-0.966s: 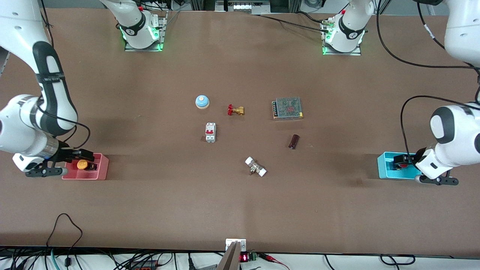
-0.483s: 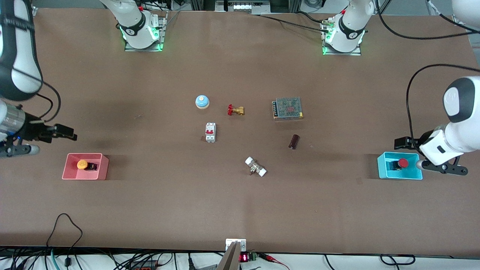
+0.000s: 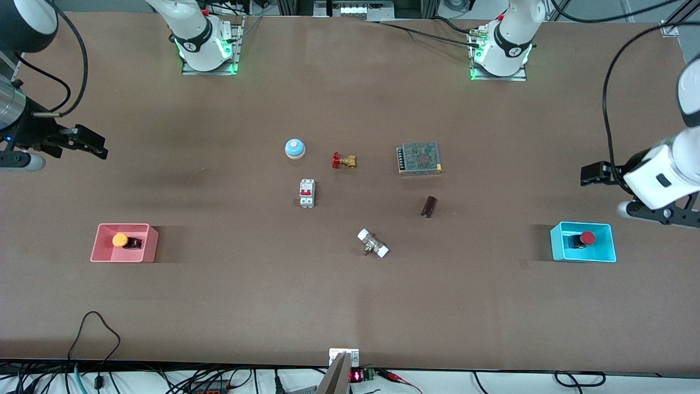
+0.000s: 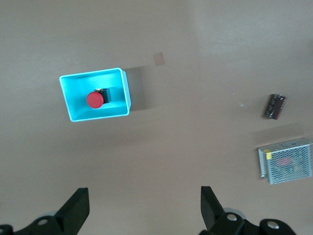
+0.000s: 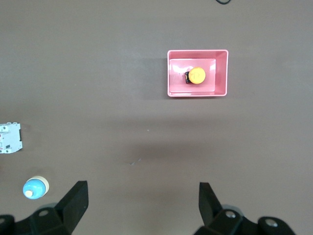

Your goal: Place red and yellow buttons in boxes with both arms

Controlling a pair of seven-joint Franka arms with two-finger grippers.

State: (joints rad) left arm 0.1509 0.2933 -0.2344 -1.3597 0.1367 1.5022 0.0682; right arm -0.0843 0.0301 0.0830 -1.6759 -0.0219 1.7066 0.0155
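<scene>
The pink box (image 3: 124, 243) is sitting on the tabletop (image 3: 350, 306) toward the right arm's end, and the yellow button (image 3: 120, 239) is lying inside it, cap up beside its black body. The right end effector (image 3: 90, 143) is hanging in the air with fingers spread wide and holding nothing, over bare tabletop well apart from the pink box; in the right wrist view the box (image 5: 197, 73) with the yellow button (image 5: 197, 76) in it is showing ahead of the spread fingers (image 5: 73, 205).

The cyan box (image 3: 583, 249) is sitting toward the left arm's end, with the red button (image 3: 587, 237) resting inside it. The left end effector (image 3: 593, 174) is hovering with fingers spread and empty, over tabletop near the cyan box but clear of it; the left wrist view is showing the box (image 4: 95, 94) and the red button (image 4: 95, 100) ahead of the open fingers (image 4: 76, 210).

A blue bell (image 3: 295, 148), a brass valve (image 3: 344, 160) and a mesh-topped unit (image 3: 419, 157) are lying mid-table between the two end effectors.
</scene>
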